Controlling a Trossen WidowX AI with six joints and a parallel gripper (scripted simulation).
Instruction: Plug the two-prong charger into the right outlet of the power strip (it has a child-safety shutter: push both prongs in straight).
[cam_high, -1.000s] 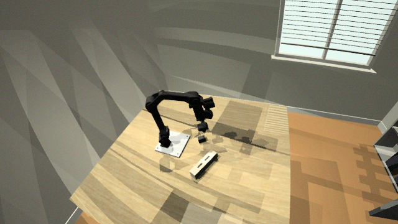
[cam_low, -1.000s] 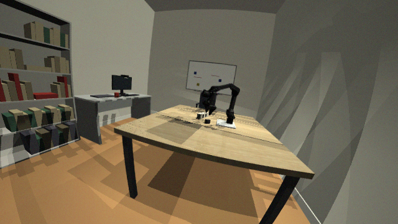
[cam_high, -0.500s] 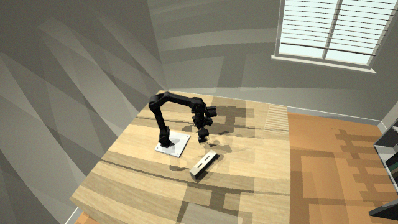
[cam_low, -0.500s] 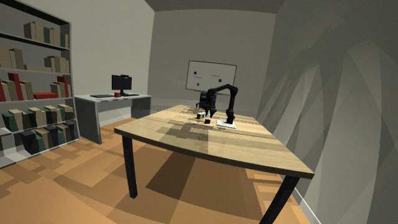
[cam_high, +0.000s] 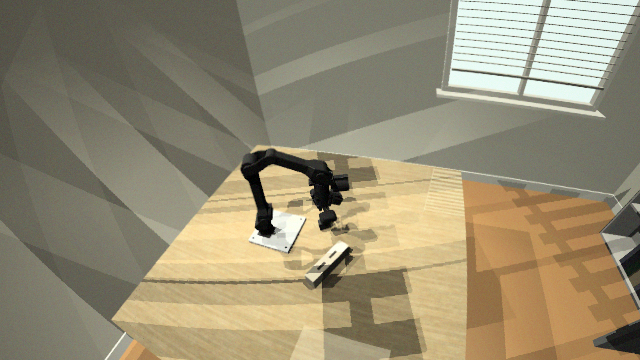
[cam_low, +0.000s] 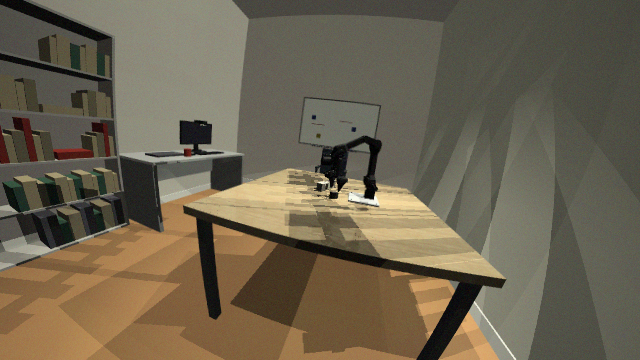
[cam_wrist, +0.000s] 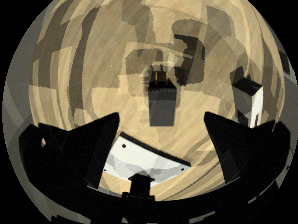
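The charger is a small dark block that stands on the wooden table just right of the arm's base plate. My gripper is open and empty; it hangs straight above the charger, with a finger on each side of it in the wrist view and not touching it. The white power strip lies flat on the table, a little nearer the front than the charger, with its slots facing up. In the exterior view the gripper and the power strip are small and far away.
The arm's white base plate is fixed to the table beside the charger. The table's edges lie far from the work spot. A bookshelf and a desk stand off the table.
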